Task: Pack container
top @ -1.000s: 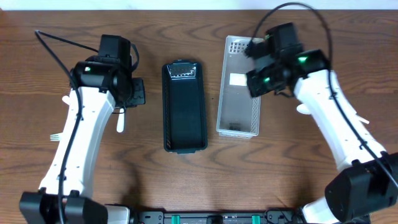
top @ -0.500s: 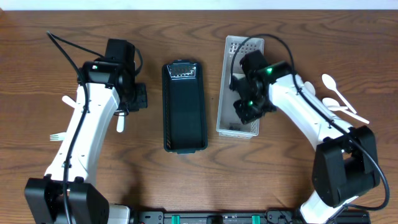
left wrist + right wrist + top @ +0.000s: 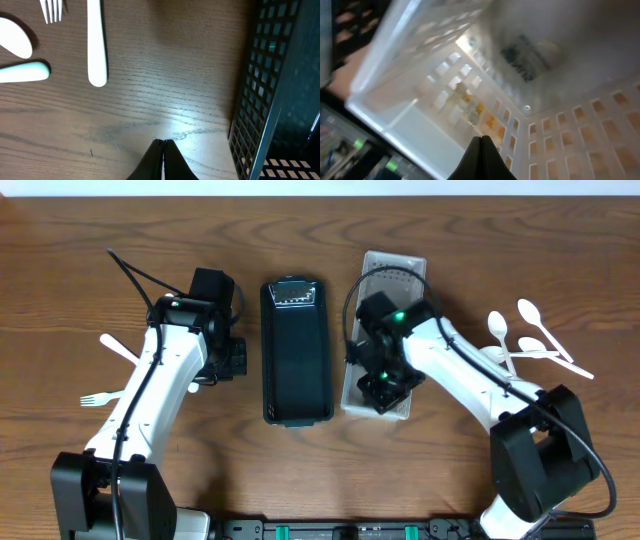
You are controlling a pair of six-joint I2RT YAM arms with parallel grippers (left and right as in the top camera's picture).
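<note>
Your right gripper (image 3: 481,142) sits with fingers pressed together, empty, inside the white perforated plastic basket (image 3: 398,268) just right of the long black lattice plastic basket (image 3: 296,350) (probably to nudge it). Left of the black basket, your left gripper (image 3: 163,147) hovers closed too, near white plastic cutlery (image 3: 96,45) not yet packed.

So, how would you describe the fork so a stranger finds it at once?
From the black basket in the middle of the table, look left past the left arm to the white cutlery. The fork lies nearest the left edge, and has tines.
</note>
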